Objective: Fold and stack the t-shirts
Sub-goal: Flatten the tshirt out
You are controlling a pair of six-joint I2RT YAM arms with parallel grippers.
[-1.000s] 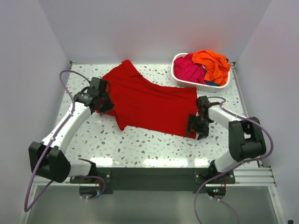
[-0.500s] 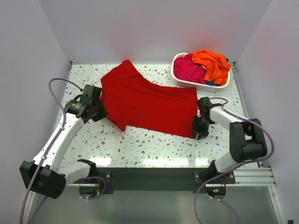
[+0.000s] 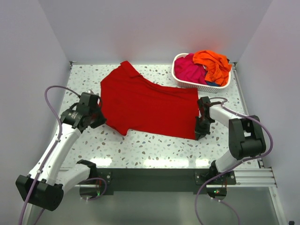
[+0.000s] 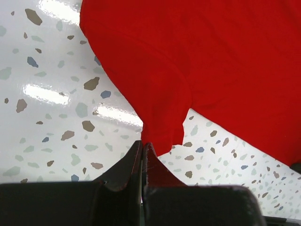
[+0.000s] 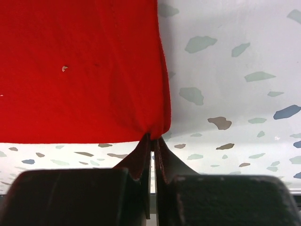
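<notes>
Deep red t-shirt [image 3: 150,105] lies spread on the speckled bench [image 3: 154,145]; left jaws are closed on its sleeve tip, right jaws on its hem corner. Pink, orange and dark blue t-shirts fill the white basket [image 3: 197,86].

This is a robotics lab test cell, not a home. Plain white walls [image 3: 140,28] box in a speckled terrazzo-pattern desk [image 3: 154,145] at 9, 12 and 3 o'clock. The left arm [image 3: 61,143] and right arm [image 3: 222,115], both white and black, are bolted to a metal rail [image 3: 253,176] at 6 o'clock. Purple cables [image 3: 51,88] loop free.
</notes>
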